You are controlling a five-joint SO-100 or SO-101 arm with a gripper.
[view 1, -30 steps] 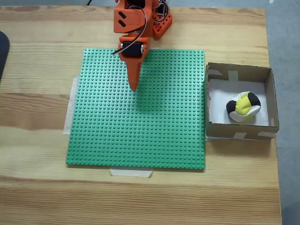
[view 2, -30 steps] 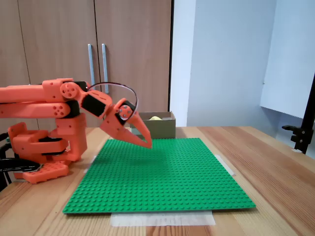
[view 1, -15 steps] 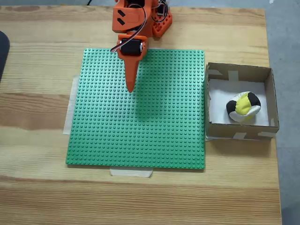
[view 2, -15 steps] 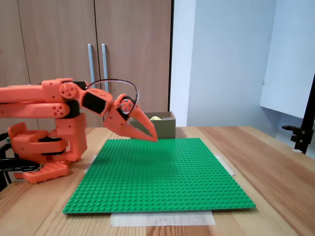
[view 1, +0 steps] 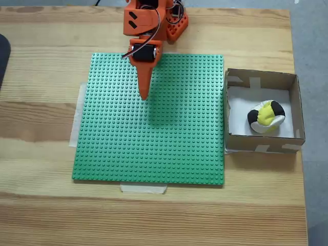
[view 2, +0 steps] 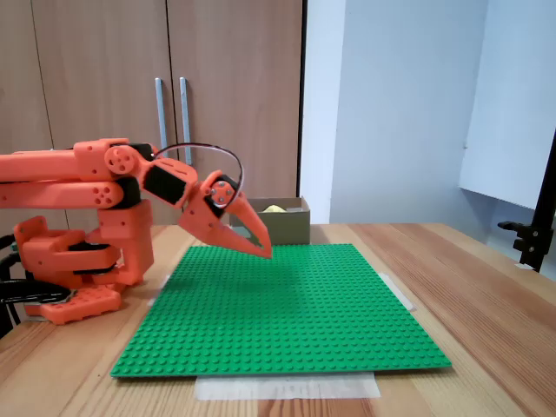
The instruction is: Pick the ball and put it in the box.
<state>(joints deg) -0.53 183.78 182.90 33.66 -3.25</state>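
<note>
So going left to right in the top-down fixed view: there's a dark rounded thing (view 1: 2, 56) poking in at the left edge of the wooden table (view 1: 41, 205), can't tell what it is. Then the green studded baseplate (view 1: 154, 143), taped down with pale strips along its left and near edges. The orange arm (view 1: 146, 23) comes in from the far side of the table, and its gripper (view 1: 144, 96) hangs over the far part of the baseplate, tapering to a point that aims toward the near side. Both fingers are pressed together into one spike with nothing between them, so it's closed and empty.

The box (view 1: 294, 105) sits on the table just beside the right edge of the baseplate, open top, white bottom, tape bits on the corners. The ball (view 1: 265, 117) is inside it, resting on the white floor toward the near-right part. It looks a bit squashed rather than perfectly round, slightly wider left to right, with the yellow patch on top, black on the sides and white along the near edge. It's well apart from the gripper, off to the right and a bit nearer.

In the side-on fixed view the arm (view 2: 78, 174) is folded at the left, the gripper (view 2: 263, 251) tilts down over the baseplate (view 2: 287, 321) without touching it, tips shut. The box (view 2: 282, 221) is at the far end, with a sliver of yellow ball (view 2: 274, 208) peeking above its rim.
</note>
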